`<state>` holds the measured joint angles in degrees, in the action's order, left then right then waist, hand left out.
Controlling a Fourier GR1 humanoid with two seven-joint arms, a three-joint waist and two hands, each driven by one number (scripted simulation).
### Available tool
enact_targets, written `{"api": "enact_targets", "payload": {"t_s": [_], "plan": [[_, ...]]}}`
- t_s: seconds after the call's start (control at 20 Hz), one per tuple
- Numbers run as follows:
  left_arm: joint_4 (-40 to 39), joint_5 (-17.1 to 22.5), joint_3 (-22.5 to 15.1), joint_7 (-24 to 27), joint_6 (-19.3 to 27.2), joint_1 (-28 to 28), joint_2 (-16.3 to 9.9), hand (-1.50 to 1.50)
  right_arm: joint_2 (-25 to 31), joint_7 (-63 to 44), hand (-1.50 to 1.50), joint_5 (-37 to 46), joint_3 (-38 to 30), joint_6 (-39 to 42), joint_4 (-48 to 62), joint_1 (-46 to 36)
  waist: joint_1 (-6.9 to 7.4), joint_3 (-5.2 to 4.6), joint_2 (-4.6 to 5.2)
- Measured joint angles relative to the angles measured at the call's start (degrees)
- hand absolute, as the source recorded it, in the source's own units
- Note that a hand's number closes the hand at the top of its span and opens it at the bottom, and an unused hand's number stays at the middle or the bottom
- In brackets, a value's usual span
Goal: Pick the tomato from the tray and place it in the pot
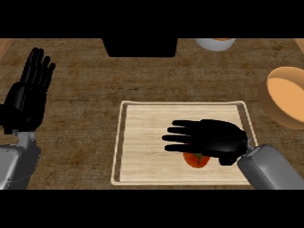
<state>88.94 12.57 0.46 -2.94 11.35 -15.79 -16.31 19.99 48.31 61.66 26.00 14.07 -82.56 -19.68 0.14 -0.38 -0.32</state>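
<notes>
Head view | right hand (210, 139) spread over tomato (196, 159) (partly hidden) | tray (141, 133) | left hand (29, 95) open

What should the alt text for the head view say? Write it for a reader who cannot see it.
The robot's right hand, fingers spread, hovers over a red tomato lying on a pale wooden tray. An orange-lined pot sits at the counter's right edge, and the left hand rests open, fingers up, at the left.

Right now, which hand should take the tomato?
Right. The right hand is already over the tray, its fingers spread above the tomato, and the pot is on that side. The left hand rests open at the left edge.
</notes>
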Motion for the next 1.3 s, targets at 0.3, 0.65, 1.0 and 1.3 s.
{"api": "enact_targets", "payload": {"t_s": [0.3,0.65,1.0,1.3], "plan": [[-1.66,-0.41,0.62,1.1,-1.39,-0.3,0.84,0.0,-2.68,2.53,1.5,4.27,2.91,-1.67,2.14,-0.94,0.02,-0.4,-0.3],[-1.13,-0.67,1.57,0.62,-1.98,-0.34,0.91,0.0,-3.52,6.48,1.5,7.16,4.44,-5.86,1.77,0.1,-0.12,-0.63,-0.52],[-0.48,-1.25,1.79,0.19,-1.97,0.13,1.48,0.0,-3.65,6.69,1.5,8.01,2.21,-9.89,-2.41,3.54,-0.37,-0.55,-0.5],[-0.88,-1.35,2.22,0.55,-2.22,-0.11,1.16,0.0,-8.46,-11.1,1.5,7.0,-11.46,-7.92,0.73,1.46,-1.13,-0.34,0.36]]}}
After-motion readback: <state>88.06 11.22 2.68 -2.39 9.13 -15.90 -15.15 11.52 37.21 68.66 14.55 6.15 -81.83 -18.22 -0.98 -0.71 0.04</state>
